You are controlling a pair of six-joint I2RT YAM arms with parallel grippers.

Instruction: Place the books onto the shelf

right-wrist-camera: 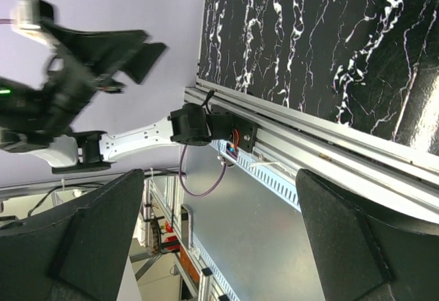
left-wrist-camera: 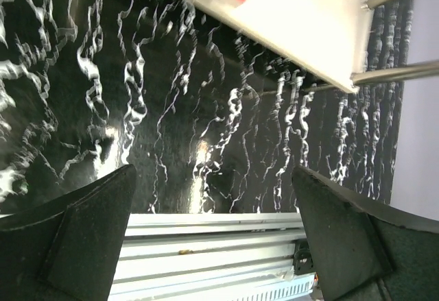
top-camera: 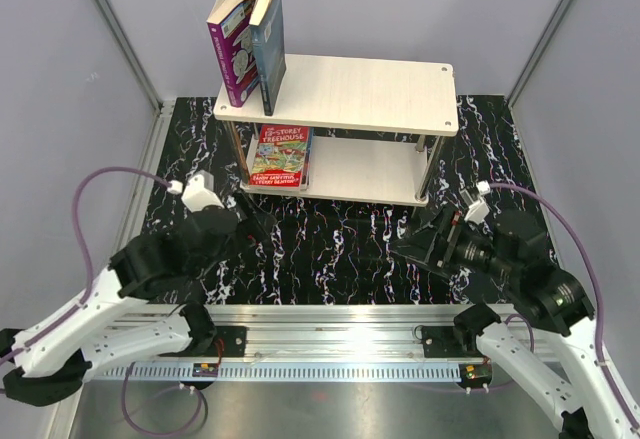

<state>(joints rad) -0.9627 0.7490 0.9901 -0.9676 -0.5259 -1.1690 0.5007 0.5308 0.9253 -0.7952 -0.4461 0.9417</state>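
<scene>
The left arm (top-camera: 150,269) and right arm (top-camera: 545,294) are showing white lower links and black joints, with purple cables (top-camera: 110,171) looping alongside.

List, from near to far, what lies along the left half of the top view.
First the left gripper → red-green Treehouse book on the lower board of the shelf → purple book upright on its top board.
</scene>
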